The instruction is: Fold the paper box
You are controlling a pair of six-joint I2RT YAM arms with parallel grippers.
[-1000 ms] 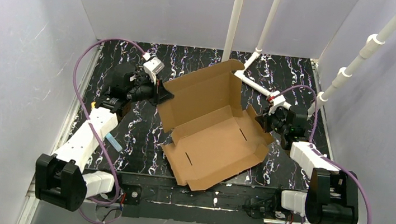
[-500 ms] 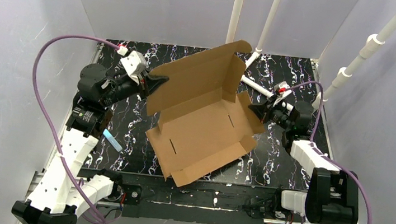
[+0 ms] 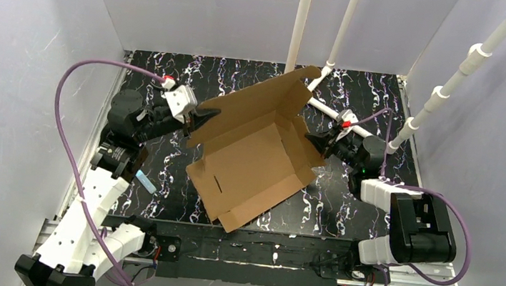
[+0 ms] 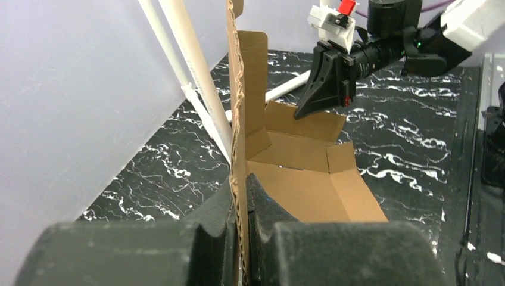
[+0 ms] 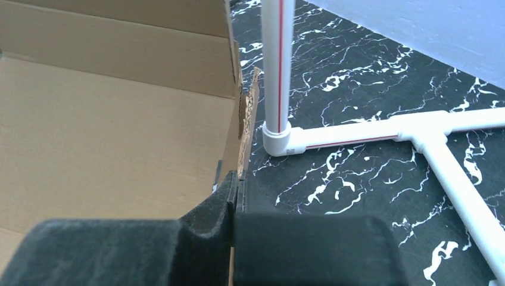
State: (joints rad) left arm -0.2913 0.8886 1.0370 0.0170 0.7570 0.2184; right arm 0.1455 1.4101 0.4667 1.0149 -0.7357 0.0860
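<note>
Paper box (image 3: 255,161) of plain brown corrugated cardboard tilts steeper than a second ago — left tool (image 3: 204,116) and right tool (image 3: 312,143) each clenching a flap — walls folding up.

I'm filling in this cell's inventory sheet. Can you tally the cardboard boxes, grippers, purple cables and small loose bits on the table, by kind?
paper box: 1
grippers: 2 (left gripper, right gripper)
purple cables: 2
light-blue strip: 1
Total: 6
</note>
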